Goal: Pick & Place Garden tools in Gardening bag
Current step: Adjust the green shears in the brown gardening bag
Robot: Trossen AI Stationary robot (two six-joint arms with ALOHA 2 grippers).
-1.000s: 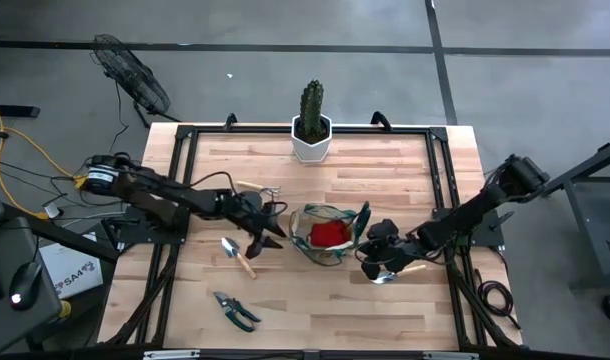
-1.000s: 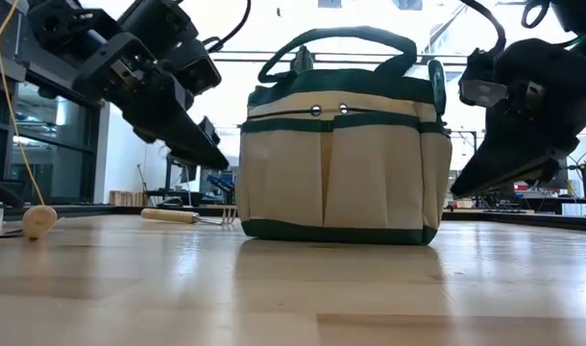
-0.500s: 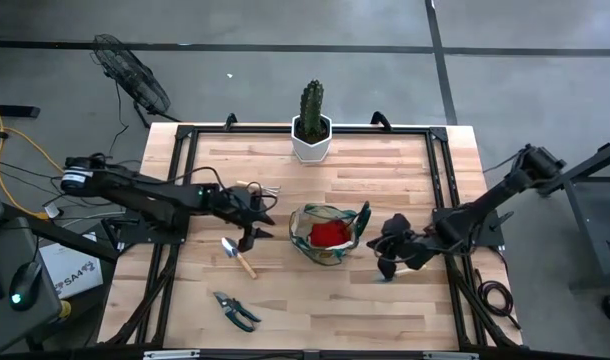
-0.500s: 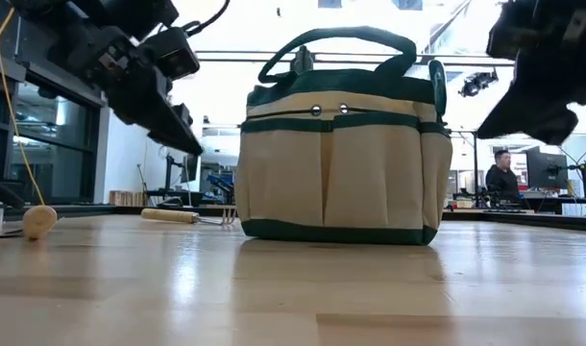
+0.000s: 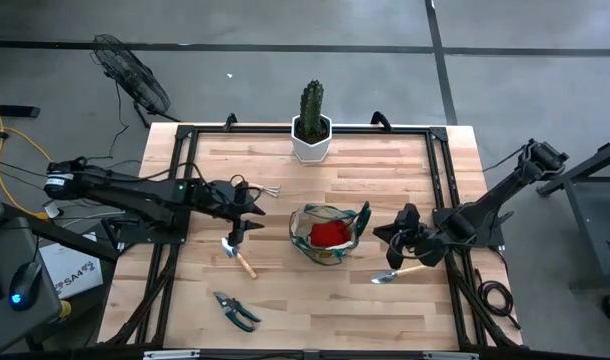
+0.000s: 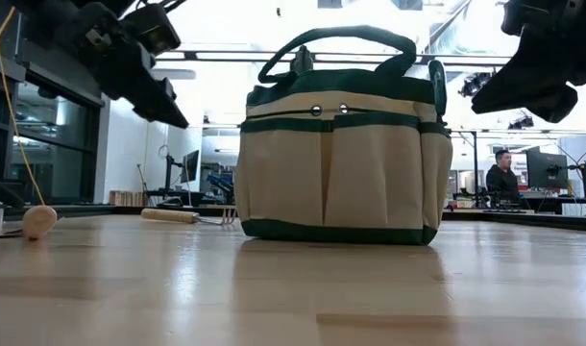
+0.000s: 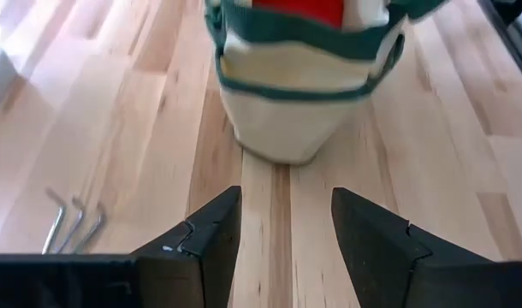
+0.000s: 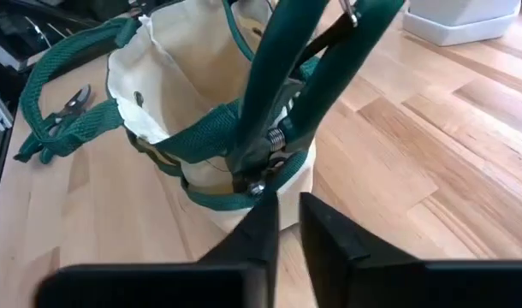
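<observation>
Right gripper (image 5: 399, 237) has lifted, fingers slightly parted and empty. Trowel (image 5: 396, 272), which it was near a second ago, lies loose just beside it, unbagged. Bag (image 6: 336, 173) stands directly ahead, glove (image 5: 330, 234) inside. Beyond, left gripper (image 5: 247, 208) has drawn back, jaws apart, empty. Judgement: the pick apparently failed and needs repeating.

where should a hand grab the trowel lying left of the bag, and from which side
Judging by the high view, grip the trowel at its wooden handle, coming straight down from above. It lies flat on the table, blade toward the left hand, handle clear of the pruning shears.
</observation>
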